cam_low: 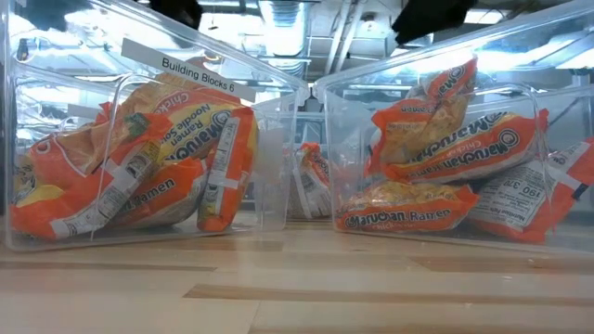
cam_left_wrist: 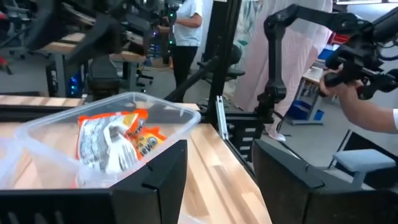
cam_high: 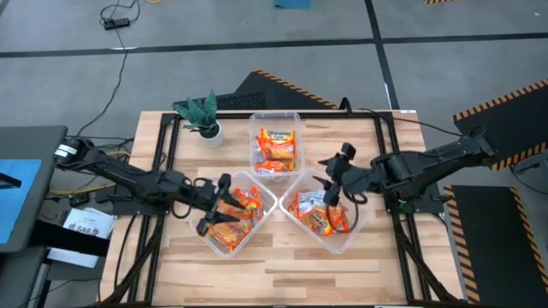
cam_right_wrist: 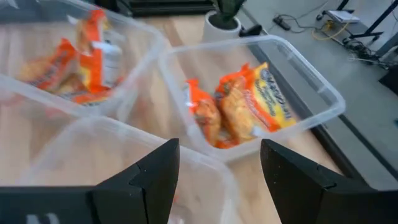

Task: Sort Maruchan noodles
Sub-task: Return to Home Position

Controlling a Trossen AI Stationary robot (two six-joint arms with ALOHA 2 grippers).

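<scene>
Orange-red Maruchan noodle packets lie in three clear tubs: a far-middle tub, a near-left tub and a near-right tub. In the low view the packets in the left tub and those in the right tub lean against the tub walls. My left gripper hovers over the near-left tub, open and empty. My right gripper hovers over the near-right tub, also open and empty. The right wrist view looks at the packets in the far tub.
A small green potted plant stands near the table's far left corner, beside the far tub. The three tubs crowd the table's middle, with bare wood along the near edge. A person's hand shows beyond the table.
</scene>
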